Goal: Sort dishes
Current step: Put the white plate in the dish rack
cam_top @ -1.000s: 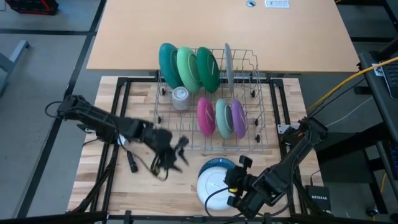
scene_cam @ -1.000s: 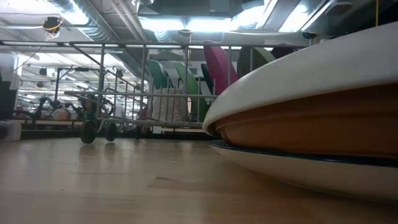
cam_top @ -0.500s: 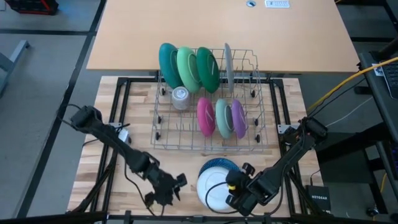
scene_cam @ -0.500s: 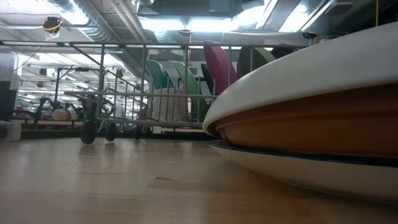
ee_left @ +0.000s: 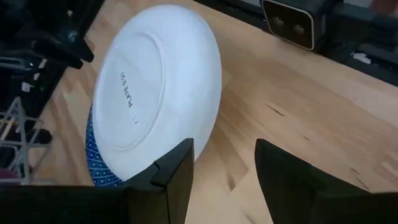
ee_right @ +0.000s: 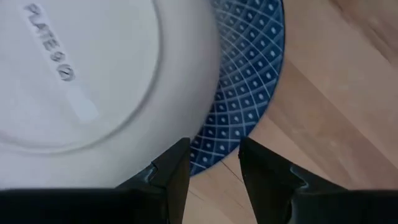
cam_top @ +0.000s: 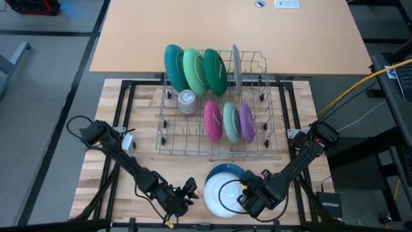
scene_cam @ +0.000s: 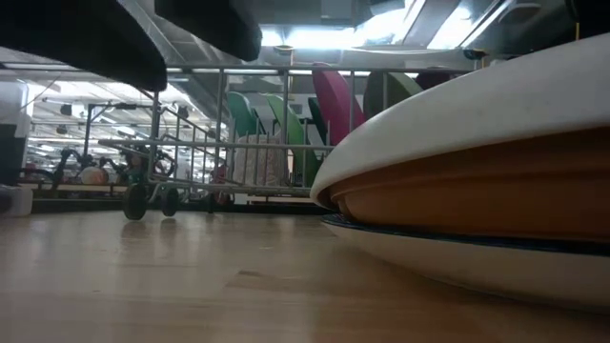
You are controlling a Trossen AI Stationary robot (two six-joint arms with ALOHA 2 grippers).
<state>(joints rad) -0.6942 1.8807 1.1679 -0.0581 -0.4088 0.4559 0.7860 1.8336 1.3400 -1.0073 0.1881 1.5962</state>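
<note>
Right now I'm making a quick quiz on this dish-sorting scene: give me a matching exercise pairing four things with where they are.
Things:
1. white plate
2. blue patterned plate
3. pink plate
4. grey plate

Places:
A. upright in the dish rack's near row
B. face down on top of the stack on the table
C. upright in the rack's far row, beside the green plates
D. in the stack, showing from under the white plate

Pairs: 1-B, 2-D, 3-A, 4-C
</note>
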